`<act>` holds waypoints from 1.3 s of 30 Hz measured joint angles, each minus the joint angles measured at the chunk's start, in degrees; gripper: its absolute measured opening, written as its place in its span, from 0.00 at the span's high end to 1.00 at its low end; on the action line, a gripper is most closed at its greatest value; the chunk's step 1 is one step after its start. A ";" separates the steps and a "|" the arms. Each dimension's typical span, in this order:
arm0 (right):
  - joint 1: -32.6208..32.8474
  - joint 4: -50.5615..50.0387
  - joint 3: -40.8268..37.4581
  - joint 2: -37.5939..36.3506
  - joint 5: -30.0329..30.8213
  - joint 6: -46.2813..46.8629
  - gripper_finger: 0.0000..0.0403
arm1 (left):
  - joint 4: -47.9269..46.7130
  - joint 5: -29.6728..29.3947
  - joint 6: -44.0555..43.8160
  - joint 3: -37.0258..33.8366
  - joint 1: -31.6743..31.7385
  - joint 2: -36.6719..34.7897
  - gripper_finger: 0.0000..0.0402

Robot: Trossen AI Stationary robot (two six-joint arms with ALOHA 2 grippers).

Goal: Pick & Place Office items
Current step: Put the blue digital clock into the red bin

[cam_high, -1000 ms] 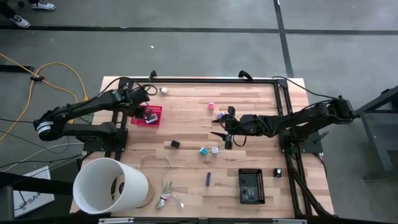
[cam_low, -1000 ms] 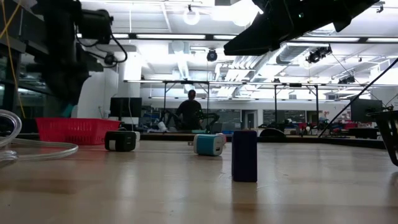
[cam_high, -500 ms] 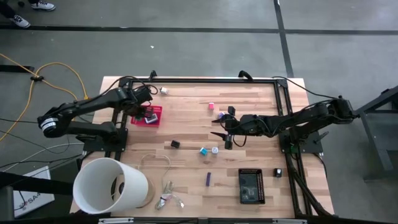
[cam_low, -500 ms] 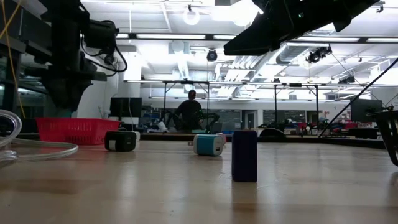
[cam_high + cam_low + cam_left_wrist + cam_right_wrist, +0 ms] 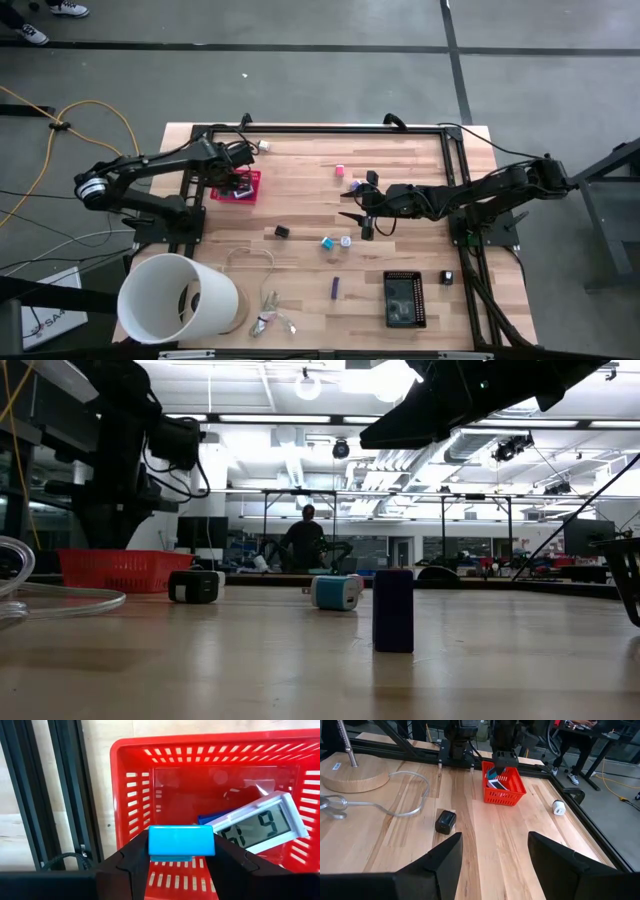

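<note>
Starting left: my left gripper (image 5: 182, 851) is clamped on a blue block (image 5: 181, 841), hanging directly over the red basket (image 5: 131, 750), so the coming move looks like a straight drop, nothing sideways. The block is smooth, glossy plastic with rounded corners, its long axis lying across the jaws. Below it in the basket I see a pale, flat, hard-edged display unit (image 5: 260, 825) with big digits, resting tilted on something dark blue; the basket itself is slotted red plastic with grid walls. I reckon the block lands on or beside that display. Right of the basket, out on the bare wood table (image 5: 400, 165), the other office items wait: a black block (image 5: 282, 231) nearest, matte and boxy; then a teal block (image 5: 327, 242) just beside a small white piece (image 5: 346, 241); a purple block (image 5: 393, 610) standing upright in the low view, slim and matte; a pink piece (image 5: 340, 170) farther along the table. Farther right still, my right gripper (image 5: 493, 851) hovers spread wide and empty, with the basket well ahead of it and the black block between the two. The right arm is nearer the teal and white pieces, the left arm nearer the black one. A black tray (image 5: 404, 298) sits farthest from the basket, with a small dark piece (image 5: 447, 278) just beyond it.
</note>
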 joint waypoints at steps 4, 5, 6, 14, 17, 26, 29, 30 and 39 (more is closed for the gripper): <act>0.01 0.00 0.00 0.00 -0.01 0.02 0.48 | 0.02 -0.01 -0.68 0.00 0.00 0.05 0.60; -0.01 0.00 0.00 0.00 -0.01 0.00 0.48 | 0.00 0.00 -0.86 0.00 0.00 0.05 0.60; 0.00 0.00 0.00 0.00 -0.01 0.00 0.48 | 0.00 0.01 -0.95 0.00 0.00 0.05 0.60; 0.00 0.00 0.00 0.00 0.00 0.00 0.48 | -0.03 0.04 -1.08 0.00 0.00 0.05 0.60; 0.01 0.00 0.00 0.00 -0.01 0.00 0.48 | -0.02 0.07 -1.05 0.00 0.00 0.05 0.60; 0.00 0.00 -0.01 0.00 -0.01 0.00 0.48 | -0.04 0.55 -1.81 -0.02 0.00 0.30 0.60; 0.01 -0.02 0.00 0.00 -0.01 0.00 0.48 | -0.04 0.59 -2.41 -0.02 0.00 1.44 0.60; -0.01 0.00 0.00 0.00 0.01 0.01 0.48 | -0.02 0.59 -2.54 -0.02 0.00 1.91 0.60; -0.01 -0.02 -0.02 0.00 0.01 0.00 0.48 | 0.26 0.61 -2.58 -0.04 0.33 2.78 0.60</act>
